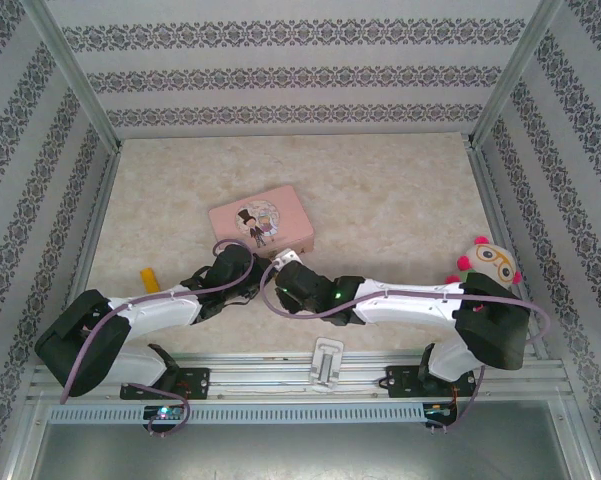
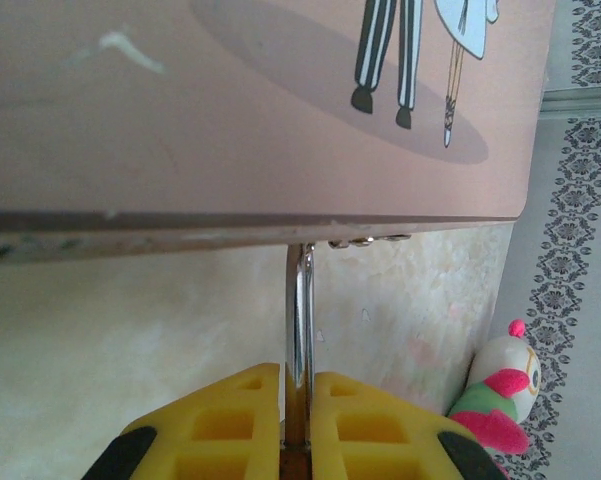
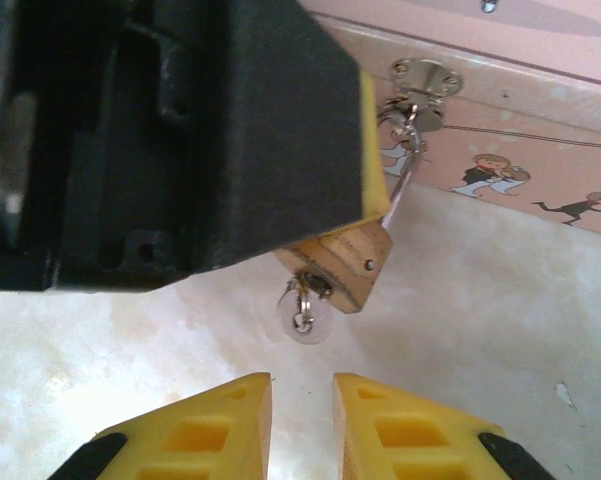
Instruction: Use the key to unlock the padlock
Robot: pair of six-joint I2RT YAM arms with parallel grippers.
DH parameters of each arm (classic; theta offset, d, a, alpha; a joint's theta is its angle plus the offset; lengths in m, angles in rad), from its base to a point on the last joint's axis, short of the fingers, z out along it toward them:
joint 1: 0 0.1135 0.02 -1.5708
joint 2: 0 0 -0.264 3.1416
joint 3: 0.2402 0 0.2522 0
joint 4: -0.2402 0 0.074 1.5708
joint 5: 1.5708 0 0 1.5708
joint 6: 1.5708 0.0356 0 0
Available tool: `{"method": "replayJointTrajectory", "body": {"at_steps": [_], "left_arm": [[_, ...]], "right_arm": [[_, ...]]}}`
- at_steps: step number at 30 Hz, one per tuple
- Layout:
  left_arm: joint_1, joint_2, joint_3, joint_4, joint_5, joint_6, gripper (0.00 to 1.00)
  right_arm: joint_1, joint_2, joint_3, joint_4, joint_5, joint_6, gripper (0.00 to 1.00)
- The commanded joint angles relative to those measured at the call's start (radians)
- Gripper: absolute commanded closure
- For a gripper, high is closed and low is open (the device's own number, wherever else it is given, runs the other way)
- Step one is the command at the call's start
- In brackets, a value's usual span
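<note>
The padlock (image 3: 345, 270) sits clamped in our left gripper (image 2: 297, 400), so we should close our slightly parted, empty right gripper (image 3: 302, 400) squarely on the inserted key (image 3: 305, 312), then twist gently.

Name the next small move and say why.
Probably ease the right gripper forward and close on the key: it looks seated in the padlock, which the left gripper clamps, while the right jaws stand open and empty short of it.
</note>
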Motion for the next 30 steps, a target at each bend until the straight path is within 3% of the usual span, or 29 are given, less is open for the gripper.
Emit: {"method": "replayJointTrajectory", "body": {"at_steps": [1,9,30], "left_arm": [[0.018,0.014,0.015,-0.051,0.012,-0.042,1.0],[0.022,0.024,0.019,-0.044,0.026,-0.049,1.0],[0.025,0.05,0.022,-0.007,0.092,-0.072,1.0]], "right_arm": [[0.013,0.021,0.029,0.025,0.025,-0.053,0.76],[0.01,0.068,0.049,0.041,0.061,-0.091,0.73],[-0.032,0.156,0.028,0.164,0.126,-0.134,0.76]]}}
